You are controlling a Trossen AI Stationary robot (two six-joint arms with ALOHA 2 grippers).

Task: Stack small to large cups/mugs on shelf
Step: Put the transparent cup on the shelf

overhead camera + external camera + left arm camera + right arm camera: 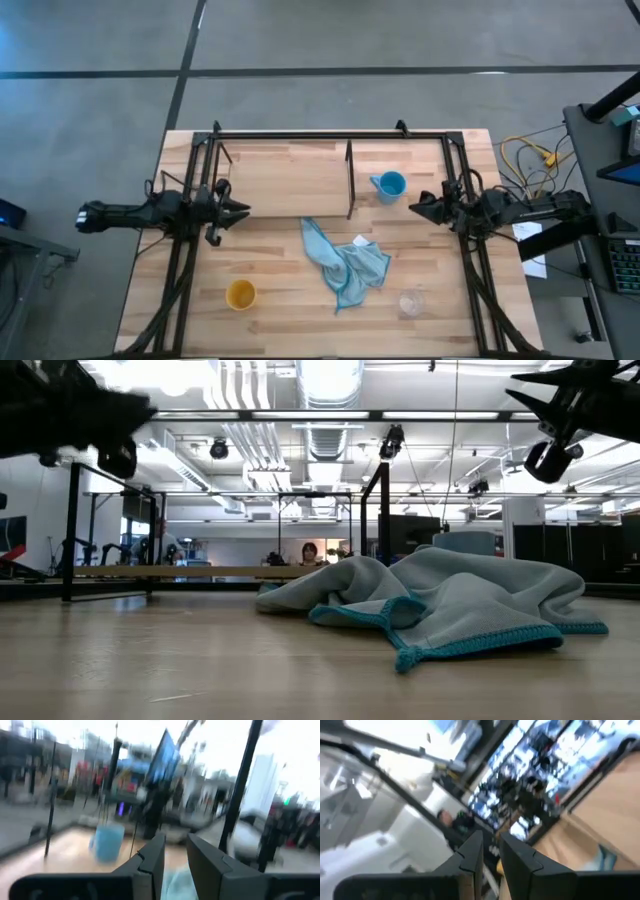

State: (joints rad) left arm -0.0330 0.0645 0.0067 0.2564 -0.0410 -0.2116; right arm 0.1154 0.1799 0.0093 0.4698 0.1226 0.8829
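The light blue mug is sitting on the table right of the shelf at upper centre, while the yellow-orange cup and clear glass cup are waiting lower down, with the left gripper and right gripper both hovering nearly closed and empty.

The mug is sitting on the table, just right of the shelf's side frame. The cloth is lying in front of the shelf, between the cup at its left and the glass cup at its right.
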